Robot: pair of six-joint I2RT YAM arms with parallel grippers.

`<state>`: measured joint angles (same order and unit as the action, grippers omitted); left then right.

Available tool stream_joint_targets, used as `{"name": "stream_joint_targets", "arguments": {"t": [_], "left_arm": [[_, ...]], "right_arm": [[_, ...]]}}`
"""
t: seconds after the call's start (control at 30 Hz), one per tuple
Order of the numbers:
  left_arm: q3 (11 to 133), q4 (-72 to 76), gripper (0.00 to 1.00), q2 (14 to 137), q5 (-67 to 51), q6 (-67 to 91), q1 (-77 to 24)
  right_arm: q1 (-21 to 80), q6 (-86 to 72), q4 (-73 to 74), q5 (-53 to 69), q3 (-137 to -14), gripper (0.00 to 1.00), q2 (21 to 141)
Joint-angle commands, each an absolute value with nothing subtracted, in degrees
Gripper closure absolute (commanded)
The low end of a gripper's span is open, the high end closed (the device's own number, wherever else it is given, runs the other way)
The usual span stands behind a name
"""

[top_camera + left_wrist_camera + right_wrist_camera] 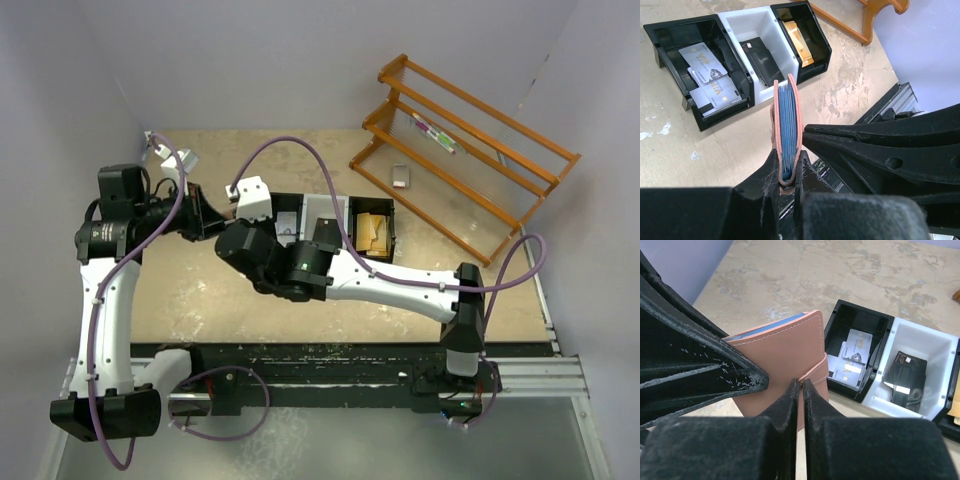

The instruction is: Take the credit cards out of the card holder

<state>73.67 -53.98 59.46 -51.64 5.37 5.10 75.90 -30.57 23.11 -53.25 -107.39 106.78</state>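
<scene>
The reddish-brown card holder (787,125) stands on edge above the table, its light blue lining showing between the covers. My left gripper (788,182) is shut on its folded spine. In the right wrist view the card holder (785,360) shows its flat cover and a strap (819,369) across it. My right gripper (801,385) has its jaws nearly together, pinching the edge of that strap. Several pale grey credit cards (710,85) lie in the black bin (670,35), and the credit cards (852,357) show again past the wallet. From above, both grippers meet at the card holder (229,211).
A white bin (752,25) holds black credit cards (762,62); a second black bin (815,40) holds gold-coloured cards (796,35). An orange wooden rack (470,150) stands at the back right, with a small white object (401,177) under it. Purple walls close in both sides.
</scene>
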Motion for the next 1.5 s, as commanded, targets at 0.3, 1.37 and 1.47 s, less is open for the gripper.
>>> {"name": "stream_joint_targets", "arguments": {"t": [0.3, 1.37, 1.47], "left_arm": [[78.09, -50.9, 1.0, 58.28, -57.08, 6.24, 4.91], [80.55, -50.45, 1.0, 57.43, -64.84, 9.81, 4.92], [80.99, -51.2, 1.0, 57.15, -66.07, 9.3, 4.92]], "right_arm": [[73.35, -35.05, 37.28, -58.83, -106.02, 1.0, 106.02], [57.04, -28.13, -4.23, 8.34, -78.28, 0.14, 80.11], [57.0, -28.8, -3.38, 8.82, -79.1, 0.17, 80.86]]}}
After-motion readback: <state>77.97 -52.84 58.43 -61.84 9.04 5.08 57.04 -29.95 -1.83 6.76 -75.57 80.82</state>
